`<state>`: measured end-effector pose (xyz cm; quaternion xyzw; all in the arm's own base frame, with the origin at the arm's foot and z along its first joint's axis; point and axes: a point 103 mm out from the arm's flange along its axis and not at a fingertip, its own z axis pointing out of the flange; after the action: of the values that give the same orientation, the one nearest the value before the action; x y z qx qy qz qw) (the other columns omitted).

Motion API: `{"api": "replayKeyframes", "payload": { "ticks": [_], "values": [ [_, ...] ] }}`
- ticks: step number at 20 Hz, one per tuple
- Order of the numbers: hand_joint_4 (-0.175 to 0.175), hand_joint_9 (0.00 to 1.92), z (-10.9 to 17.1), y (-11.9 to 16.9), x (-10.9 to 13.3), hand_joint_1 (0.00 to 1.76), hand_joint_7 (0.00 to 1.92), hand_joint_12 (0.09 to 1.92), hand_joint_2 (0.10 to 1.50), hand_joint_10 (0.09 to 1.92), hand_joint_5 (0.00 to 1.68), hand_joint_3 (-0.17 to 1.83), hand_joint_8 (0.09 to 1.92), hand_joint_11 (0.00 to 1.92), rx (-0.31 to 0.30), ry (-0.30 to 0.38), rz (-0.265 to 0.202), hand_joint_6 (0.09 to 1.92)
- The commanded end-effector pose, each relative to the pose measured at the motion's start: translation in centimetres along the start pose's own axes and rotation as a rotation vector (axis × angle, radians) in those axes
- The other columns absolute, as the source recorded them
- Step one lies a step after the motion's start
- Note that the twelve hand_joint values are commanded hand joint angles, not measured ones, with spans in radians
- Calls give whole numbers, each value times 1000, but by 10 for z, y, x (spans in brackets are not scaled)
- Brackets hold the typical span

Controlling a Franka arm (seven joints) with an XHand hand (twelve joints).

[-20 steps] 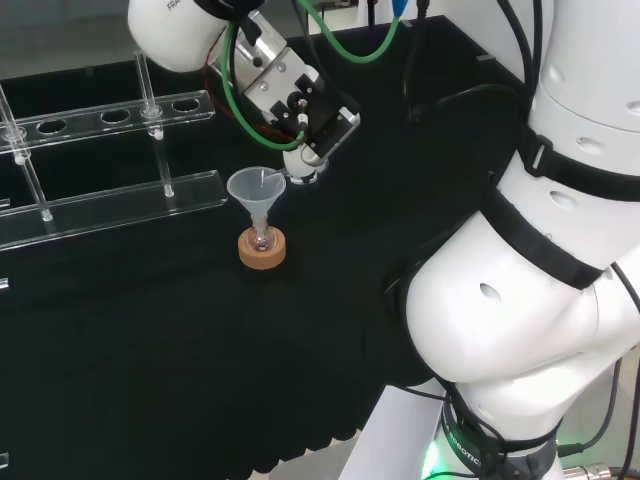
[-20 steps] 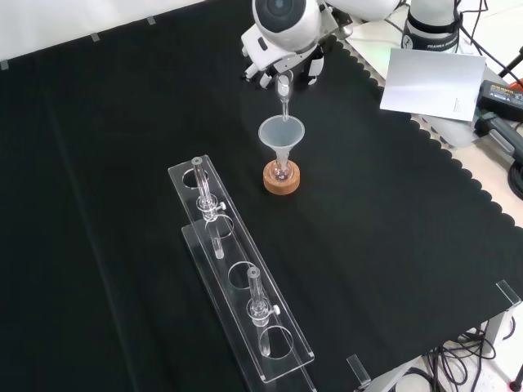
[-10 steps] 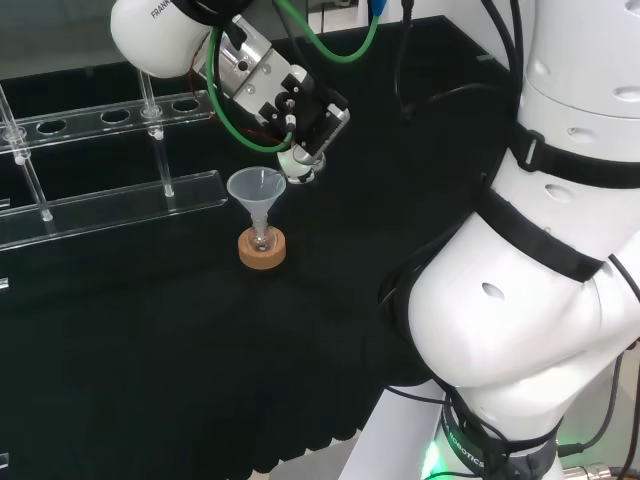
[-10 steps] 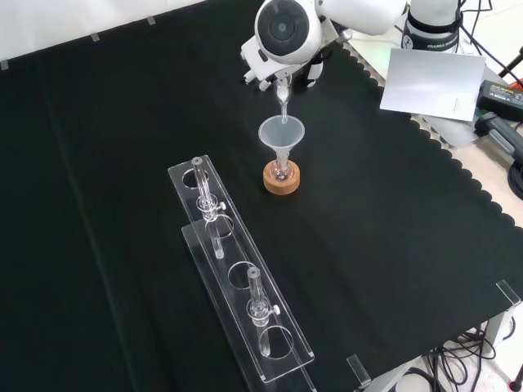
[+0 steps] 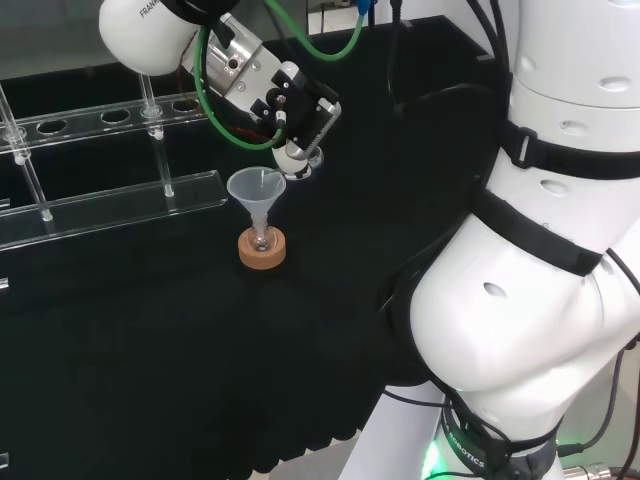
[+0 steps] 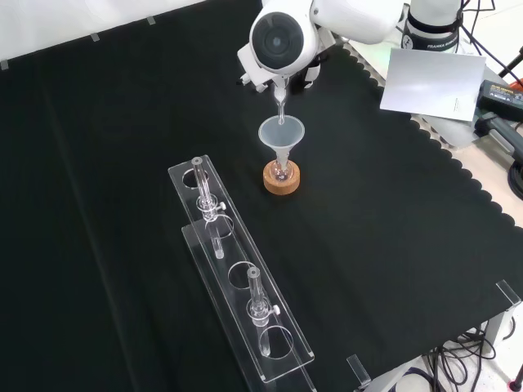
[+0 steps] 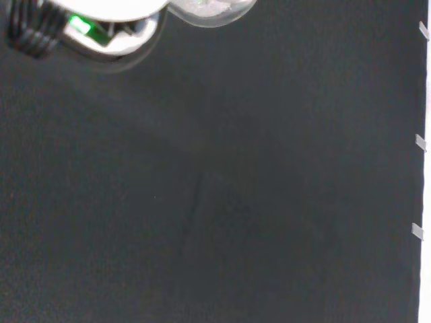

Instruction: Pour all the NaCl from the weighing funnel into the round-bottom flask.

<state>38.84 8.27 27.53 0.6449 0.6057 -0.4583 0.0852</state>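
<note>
A small round-bottom flask [image 5: 262,238] sits on a cork ring [image 5: 262,250] in the middle of the cloth, with a clear plastic funnel [image 5: 256,188] standing in its neck. In the head view the hand [image 5: 288,104] hovers just above and right of the funnel's rim, its fingers curled round the glass weighing funnel [image 5: 294,160]. In the front view the weighing funnel's thin stem [image 6: 280,104] points steeply down into the funnel's mouth [image 6: 281,132], above the cork ring [image 6: 282,179]. The arm's white link [image 6: 278,37] covers most of the hand there.
A clear acrylic test-tube rack [image 6: 239,282] with a few tubes lies in front of the flask in the front view; it appears at the left in the head view [image 5: 110,195]. A white sheet [image 6: 431,80] lies off the cloth's far right edge.
In the head view the hand and wrist have shifted a little left and up and turned further. The weighing funnel's stem stays over the plastic funnel's mouth.
</note>
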Motion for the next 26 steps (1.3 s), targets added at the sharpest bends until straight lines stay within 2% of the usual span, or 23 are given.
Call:
{"api": "replayKeyframes", "payload": {
  "ticks": [1,17,26],
  "values": [
    [175,1145,-1,1,0,1122,629,1046,635,299,1248,713,649,879,17,-21,12,746],
    [175,1141,-12,2,10,1121,618,1040,637,287,1244,713,646,876,50,-94,34,751],
    [175,1141,-18,2,16,1120,612,1033,638,279,1242,711,646,886,76,-157,55,754]
  ]
}}
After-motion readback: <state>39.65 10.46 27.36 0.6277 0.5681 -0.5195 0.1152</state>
